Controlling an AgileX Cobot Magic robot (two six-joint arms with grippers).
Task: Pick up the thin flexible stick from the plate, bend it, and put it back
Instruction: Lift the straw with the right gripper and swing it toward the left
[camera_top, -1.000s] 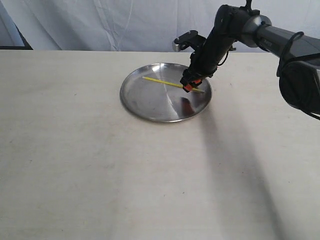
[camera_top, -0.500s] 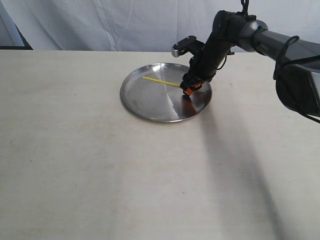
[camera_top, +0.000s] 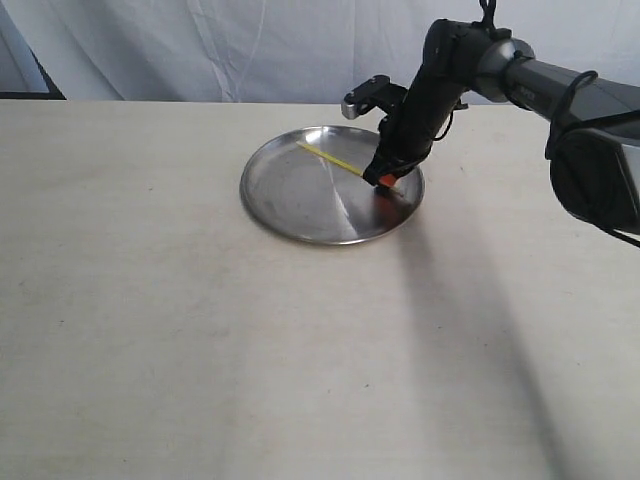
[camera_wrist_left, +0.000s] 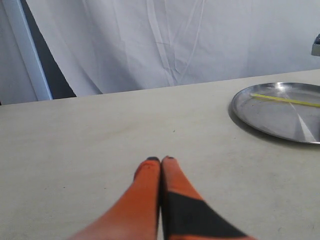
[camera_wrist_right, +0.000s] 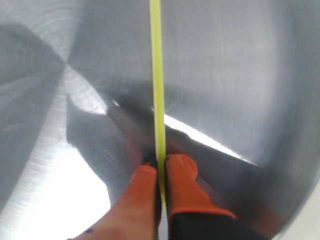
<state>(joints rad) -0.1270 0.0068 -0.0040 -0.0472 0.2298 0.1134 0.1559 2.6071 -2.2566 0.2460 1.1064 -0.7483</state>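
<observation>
The round steel plate lies on the table at the back middle, and shows in the left wrist view and right wrist view too. The thin yellow-green stick slants over the plate, straight. My right gripper is shut on the stick near one end, the stick pinched between the orange fingertips. My left gripper is shut on nothing, high over bare table away from the plate; the stick shows in its view.
A white cloth backdrop hangs behind the table's far edge. The right arm reaches in from the back right and casts a long shadow over the table.
The right gripper, shut on the stick, has lowered slightly; the stick's free end has swung a little, still over the plate. The left arm has not visibly moved.
</observation>
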